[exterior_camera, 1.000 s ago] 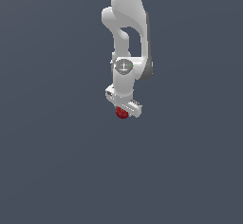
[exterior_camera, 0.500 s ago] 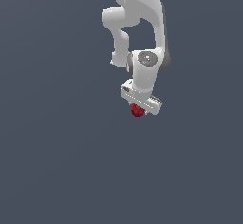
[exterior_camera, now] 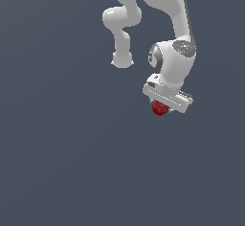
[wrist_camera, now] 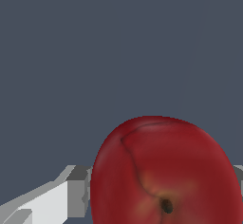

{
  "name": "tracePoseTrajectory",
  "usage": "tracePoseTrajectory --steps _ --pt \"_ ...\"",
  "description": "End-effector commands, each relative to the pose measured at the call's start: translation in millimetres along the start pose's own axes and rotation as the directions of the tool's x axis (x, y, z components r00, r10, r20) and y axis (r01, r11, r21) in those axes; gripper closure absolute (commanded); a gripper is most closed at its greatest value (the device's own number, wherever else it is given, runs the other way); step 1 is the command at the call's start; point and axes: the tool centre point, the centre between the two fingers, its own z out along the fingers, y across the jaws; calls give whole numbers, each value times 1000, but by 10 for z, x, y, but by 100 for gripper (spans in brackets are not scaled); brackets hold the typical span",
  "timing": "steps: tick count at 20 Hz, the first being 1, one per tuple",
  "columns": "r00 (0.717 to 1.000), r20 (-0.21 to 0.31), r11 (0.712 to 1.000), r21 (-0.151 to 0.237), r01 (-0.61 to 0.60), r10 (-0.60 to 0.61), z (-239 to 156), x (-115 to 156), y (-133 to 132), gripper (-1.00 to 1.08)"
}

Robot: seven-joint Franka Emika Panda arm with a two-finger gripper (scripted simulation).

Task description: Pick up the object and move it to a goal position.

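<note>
The object [exterior_camera: 160, 108] is a small dark red roundish lump hanging just under the white gripper bar in the exterior view. My gripper [exterior_camera: 161, 108] is shut on it, the arm bent over from above. In the wrist view the object [wrist_camera: 161, 175] fills much of the picture, glossy red with a dark crease and a small dark pit. One grey-padded white finger [wrist_camera: 71, 190] presses against its side; the other finger barely shows at the picture's edge.
A plain dark grey-blue surface surrounds the arm in both views. The white arm links [exterior_camera: 158, 9] rise out of the exterior view's upper part. No other objects or edges show.
The gripper, still holding the object, has moved toward the exterior view's right and slightly up. The gripper bar tilts as before.
</note>
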Motion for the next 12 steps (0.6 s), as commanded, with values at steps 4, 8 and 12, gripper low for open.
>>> tracePoseTrajectory --steps 4,8,12 --pt "1000 -1 1000 1 -2 2 -147 -121 -267 108" --pt "1000 -1 1000 1 -2 2 -180 -148 -337 108" --pt "1000 -1 1000 1 -2 2 -171 -135 -328 108"
